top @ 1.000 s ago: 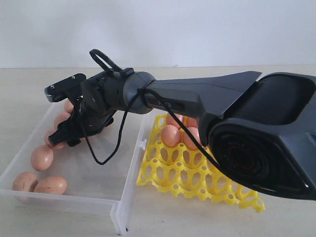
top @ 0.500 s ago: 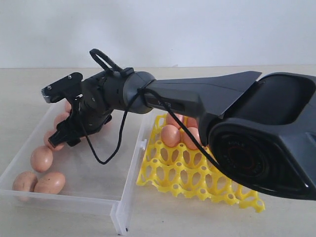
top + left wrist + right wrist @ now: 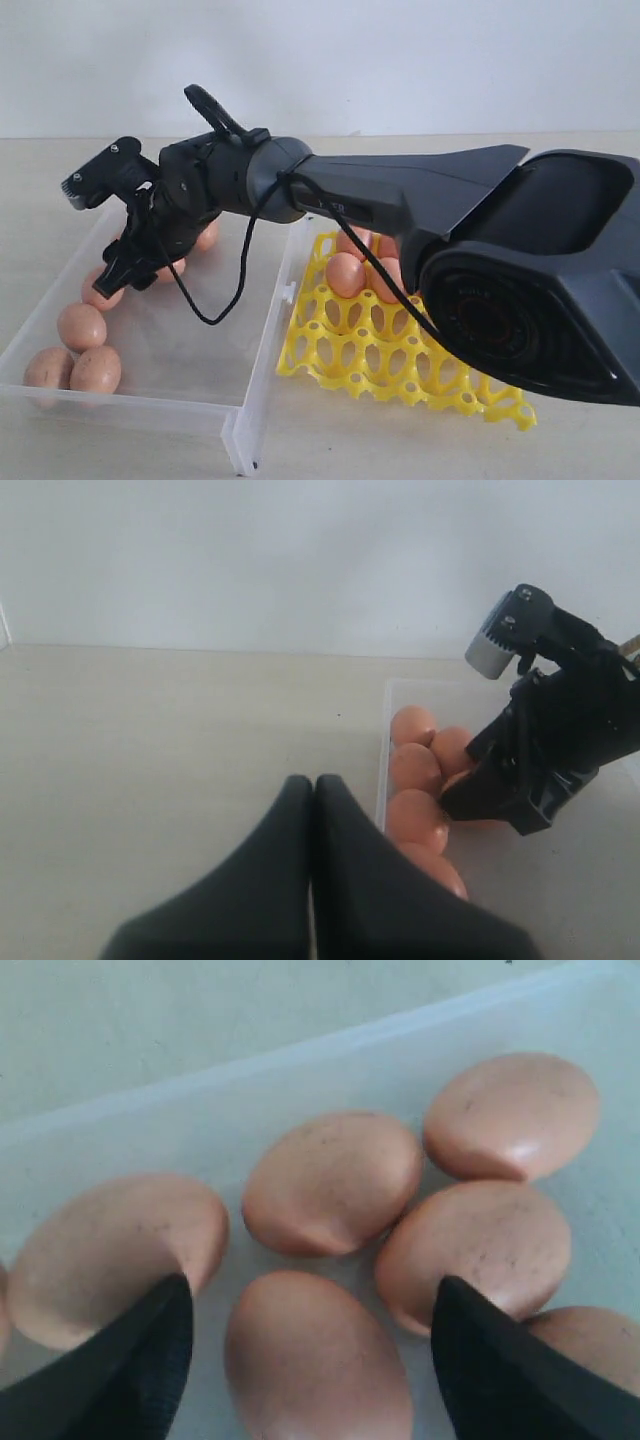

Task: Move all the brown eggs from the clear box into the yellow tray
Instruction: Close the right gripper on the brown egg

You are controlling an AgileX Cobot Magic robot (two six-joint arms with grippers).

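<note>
Shifted toward the far wall of the clear box, the right gripper hangs jaws apart over brown eggs; centre one, descend straight, squeeze softly. Meanwhile the left gripper sits closed.

Three views toward the clear box

I find all three views evenly and softly lit, bright, with no harsh glare. Exterior view: shadows under the yellow tray are faint, and the arm nearest the lens looms large and slightly soft. Left wrist view: the left gripper is blurred in the foreground. Right wrist view: the eggs are fairly sharp, specks legible, with a dull sheen. The right gripper reads as two soft-edged dark wedges.
</note>
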